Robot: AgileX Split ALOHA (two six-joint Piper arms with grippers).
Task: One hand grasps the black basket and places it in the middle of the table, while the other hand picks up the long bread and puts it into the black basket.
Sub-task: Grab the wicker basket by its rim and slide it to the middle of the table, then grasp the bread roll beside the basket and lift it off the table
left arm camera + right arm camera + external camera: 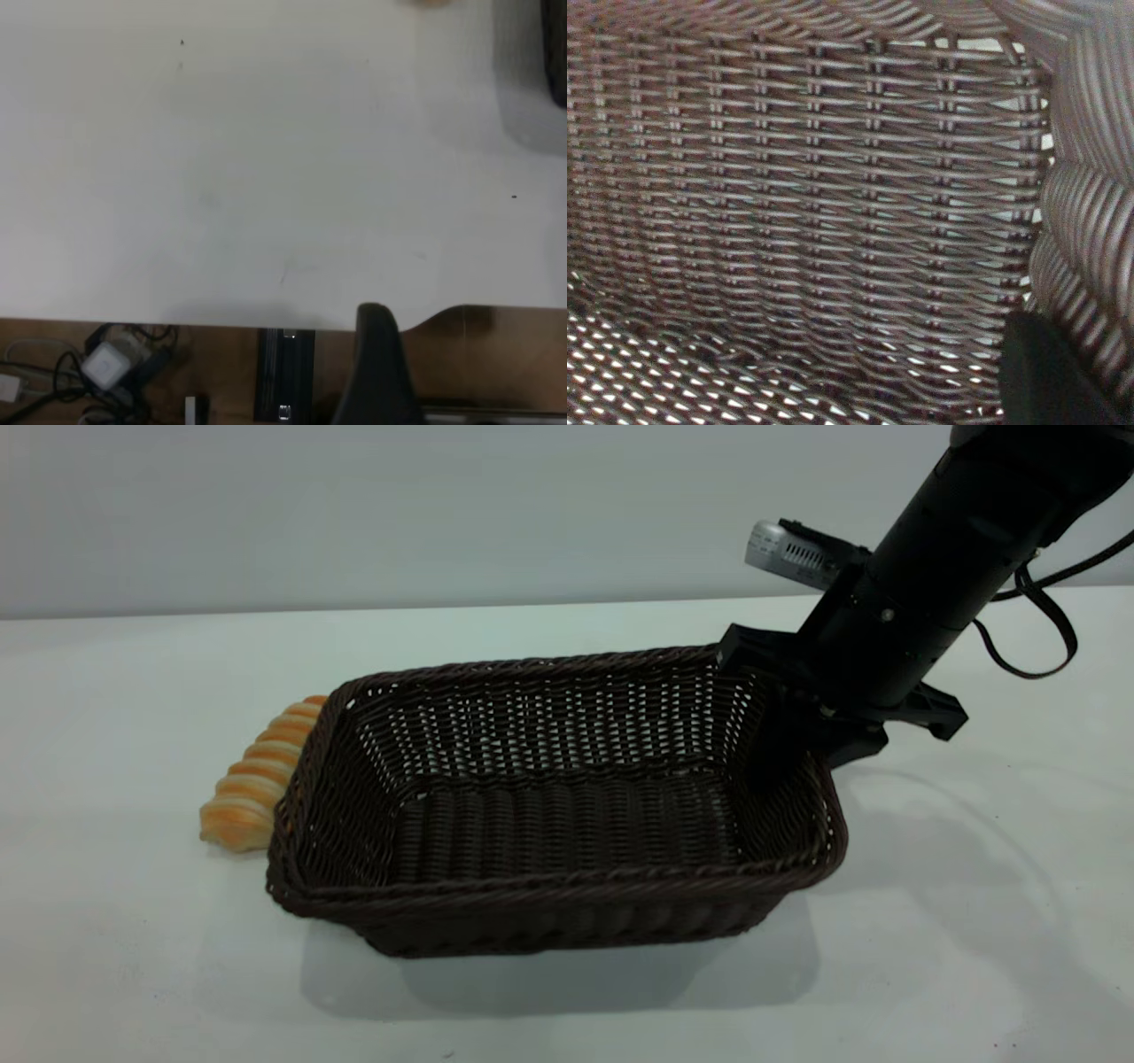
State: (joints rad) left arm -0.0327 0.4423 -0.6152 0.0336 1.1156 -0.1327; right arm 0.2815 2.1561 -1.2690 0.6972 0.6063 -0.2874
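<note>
The right gripper (pixel 802 731) reaches down over the right end wall of the black basket (pixel 549 886), one of its fingers (pixel 1050 376) inside against the weave; the fingers are closed on that wall. The basket sits on the table (pixel 974 957). The long bread (pixel 257 779) lies at the basket's far end from the fingers, touching its outer wall. The left gripper's state cannot be told

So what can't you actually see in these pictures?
- Bread: exterior view, its right part is hidden behind the basket.
- Right gripper: fingers hidden by the basket's right wall; its wrist view shows only weave and one dark fingertip.
- Left gripper: its wrist view shows the bare table; fingers cut off by the edge.
</note>
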